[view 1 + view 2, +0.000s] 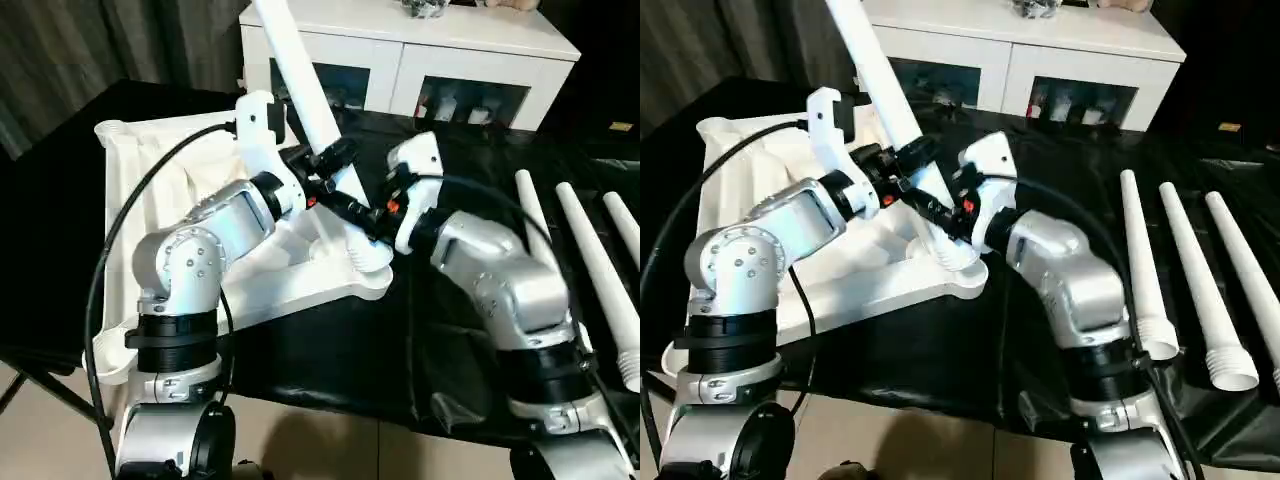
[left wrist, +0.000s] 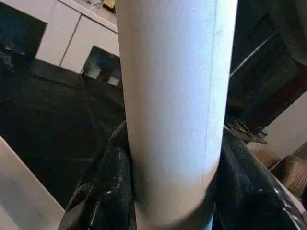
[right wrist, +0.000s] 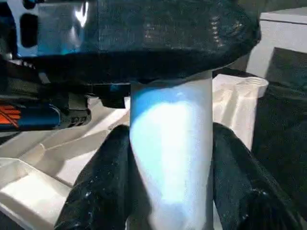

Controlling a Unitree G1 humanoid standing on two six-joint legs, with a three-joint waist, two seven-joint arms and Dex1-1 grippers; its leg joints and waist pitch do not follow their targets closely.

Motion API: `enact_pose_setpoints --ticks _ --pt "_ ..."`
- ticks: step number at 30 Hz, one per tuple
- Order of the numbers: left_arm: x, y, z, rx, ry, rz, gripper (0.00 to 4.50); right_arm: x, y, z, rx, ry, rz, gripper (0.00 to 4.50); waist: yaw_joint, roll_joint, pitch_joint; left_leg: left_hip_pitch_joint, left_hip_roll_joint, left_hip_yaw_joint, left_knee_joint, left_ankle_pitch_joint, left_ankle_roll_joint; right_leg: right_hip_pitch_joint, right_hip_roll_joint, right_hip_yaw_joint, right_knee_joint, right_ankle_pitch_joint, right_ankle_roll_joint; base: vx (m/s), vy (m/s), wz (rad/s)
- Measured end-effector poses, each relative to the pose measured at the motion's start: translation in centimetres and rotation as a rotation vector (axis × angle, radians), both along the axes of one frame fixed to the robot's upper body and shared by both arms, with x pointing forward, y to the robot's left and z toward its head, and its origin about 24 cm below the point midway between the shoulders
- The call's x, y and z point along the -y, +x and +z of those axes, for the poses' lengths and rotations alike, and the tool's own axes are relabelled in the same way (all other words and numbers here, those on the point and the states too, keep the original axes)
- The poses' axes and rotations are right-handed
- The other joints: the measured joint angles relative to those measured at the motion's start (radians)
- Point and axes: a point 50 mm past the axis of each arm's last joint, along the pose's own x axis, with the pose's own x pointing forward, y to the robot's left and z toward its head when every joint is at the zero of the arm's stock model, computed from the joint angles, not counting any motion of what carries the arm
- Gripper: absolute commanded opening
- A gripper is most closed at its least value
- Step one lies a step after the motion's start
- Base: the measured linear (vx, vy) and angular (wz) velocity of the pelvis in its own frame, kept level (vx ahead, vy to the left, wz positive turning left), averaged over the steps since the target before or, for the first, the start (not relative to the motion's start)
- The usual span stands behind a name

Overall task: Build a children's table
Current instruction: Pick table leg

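Note:
The children's table top (image 1: 150,170) lies underside up on the black-covered table. One white leg (image 1: 300,80) stands tilted in its near right corner socket (image 1: 370,262), leaning away to the left. My left gripper (image 1: 335,158) is shut on this leg partway up; in the left wrist view the black fingers (image 2: 108,182) press both sides of the leg (image 2: 172,96). Lower down, just above the socket, my right gripper (image 1: 362,213) is shut on the same leg (image 3: 170,158), with a finger (image 3: 96,191) on each side.
Three spare white legs (image 1: 1140,260) (image 1: 1200,290) (image 1: 1245,270) lie side by side on the black cover at the right. A white cabinet with glass doors (image 1: 400,50) stands behind the table. The table's front edge runs just before my forearms.

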Motion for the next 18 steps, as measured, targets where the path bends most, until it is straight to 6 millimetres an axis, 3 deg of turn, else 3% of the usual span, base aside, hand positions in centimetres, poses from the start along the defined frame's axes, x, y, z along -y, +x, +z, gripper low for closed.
enact_pose_setpoints --ticks 10,11,12,18 --pt "0.0 0.2 0.2 0.063 0.042 0.021 1.91 -0.3 0.1 0.0 0.032 -0.013 -0.029 1.82 -0.002 0.0 0.0 0.0 0.0 0.0 0.0 0.0 0.0 0.0 0.0 0.0 0.0 0.0 0.0 0.0 0.0 0.0" --pt "0.0 0.3 0.2 0.066 0.047 0.021 1.91 -0.3 0.1 0.0 0.031 -0.01 -0.031 2.38 -0.002 0.0 0.0 0.0 0.0 0.0 0.0 0.0 0.0 0.0 0.0 0.0 0.0 0.0 0.0 0.0 0.0 0.0" --pt "0.0 0.3 0.3 0.074 0.059 0.017 1.91 -0.3 0.1 0.0 0.025 -0.004 -0.029 2.52 -0.002 0.0 0.0 0.0 0.0 0.0 0.0 0.0 0.0 0.0 0.0 0.0 0.0 0.0 0.0 0.0 0.0 0.0" --pt "-1.0 0.2 0.1 0.124 0.154 -0.014 1.89 -0.5 -0.2 -0.3 -0.056 0.043 0.04 2.87 -0.003 0.0 0.0 0.0 0.0 0.0 0.0 0.0 0.0 0.0 0.0 0.0 0.0 0.0 0.0 0.0 0.0 0.0"
